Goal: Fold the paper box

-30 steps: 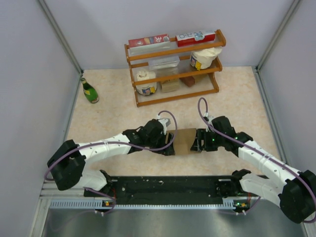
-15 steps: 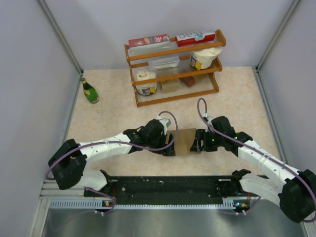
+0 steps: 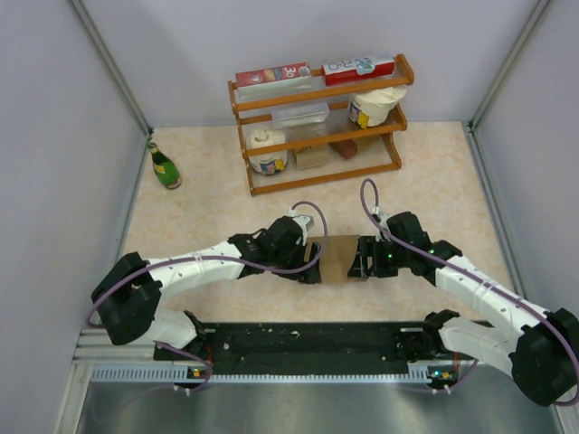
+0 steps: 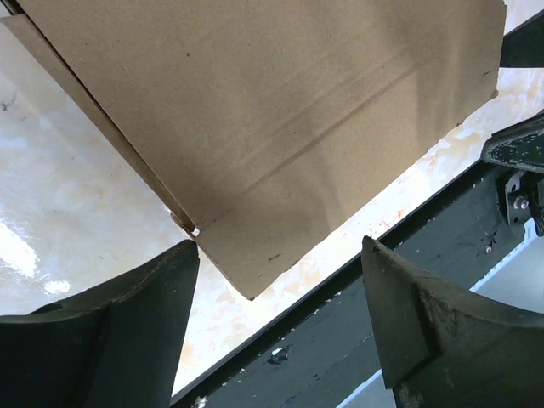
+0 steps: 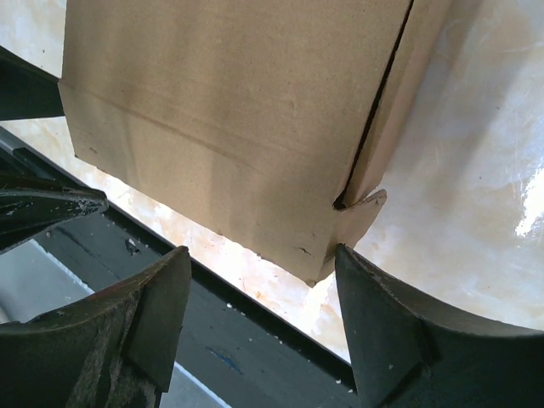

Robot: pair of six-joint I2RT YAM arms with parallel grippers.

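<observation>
The paper box (image 3: 339, 259), a plain brown carton, lies on the table between my two grippers. My left gripper (image 3: 313, 262) sits at its left end and my right gripper (image 3: 363, 262) at its right end. In the left wrist view the paper box (image 4: 272, 110) fills the top, its near corner just ahead of the open left gripper (image 4: 280, 276), with nothing between the fingers. In the right wrist view the paper box (image 5: 229, 110) shows a seam and a small flap (image 5: 365, 208) on its right side; the right gripper (image 5: 262, 276) stands open just short of the box's corner.
A wooden rack (image 3: 321, 177) at the back holds red cartons, tubs and small packets. A green bottle (image 3: 165, 167) stands at the far left by the wall. A black rail (image 3: 308, 344) runs along the table's near edge, close in front of the box.
The left gripper's jaws have spread a little wider and the left wrist has shifted slightly. The box and the right arm look unmoved.
</observation>
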